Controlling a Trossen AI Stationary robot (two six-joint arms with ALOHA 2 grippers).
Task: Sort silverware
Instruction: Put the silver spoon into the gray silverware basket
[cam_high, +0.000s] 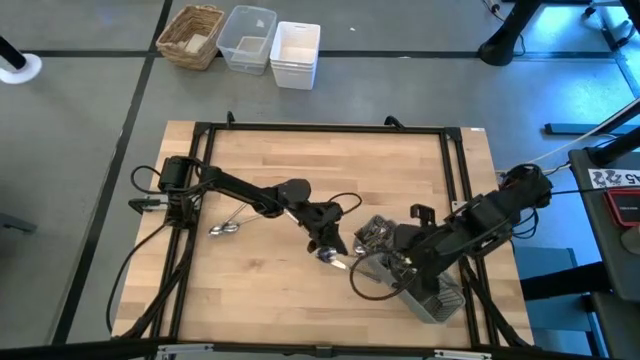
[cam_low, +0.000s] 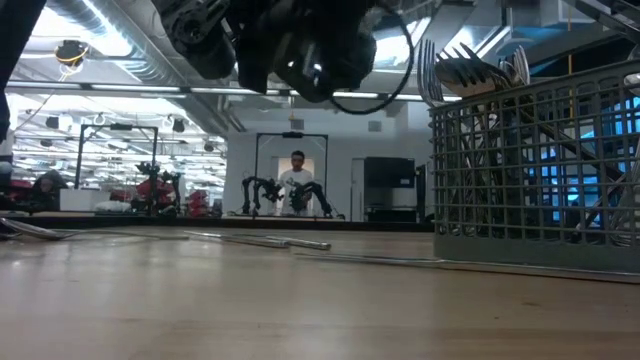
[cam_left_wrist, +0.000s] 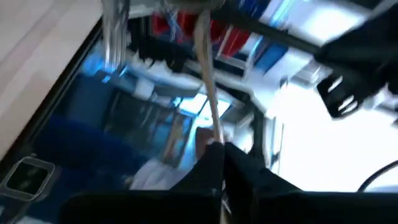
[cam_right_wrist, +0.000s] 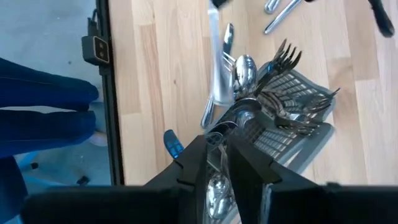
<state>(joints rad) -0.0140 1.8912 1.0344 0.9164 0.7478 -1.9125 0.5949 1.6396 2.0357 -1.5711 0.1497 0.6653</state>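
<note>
Filling most of the high view, the wooden table (cam_high: 270, 290) carries everything, and I place all things from the grey wire caddy (cam_high: 425, 290), which lies near the table's front right corner. In the low view the caddy (cam_low: 535, 170) stands at the right, with forks and spoons (cam_low: 470, 70) sticking out above its rim.

Both dark arms reach toward the caddy. The right gripper (cam_high: 400, 265) is directly over the caddy. In the right wrist view its fingers (cam_right_wrist: 249, 171) stand a little apart above the caddy's compartments, with shiny pieces between and below them; I cannot tell whether they grip any piece.

The left gripper (cam_high: 328, 245) is just to the left of the caddy, above the table. Its fingers (cam_left_wrist: 245, 174) are pressed together on one slim metal utensil (cam_left_wrist: 208, 87), which sticks out forward from the fingertips.

The silverware is in three places: many pieces are inside the caddy (cam_right_wrist: 273, 93), some loose pieces lie on the wood just beside the caddy (cam_right_wrist: 217, 74), and a few spoons (cam_high: 228, 226) lie well apart from it, toward the table's left side.

Behind the table, far from the caddy, a person (cam_low: 297, 185) is in the room.
</note>
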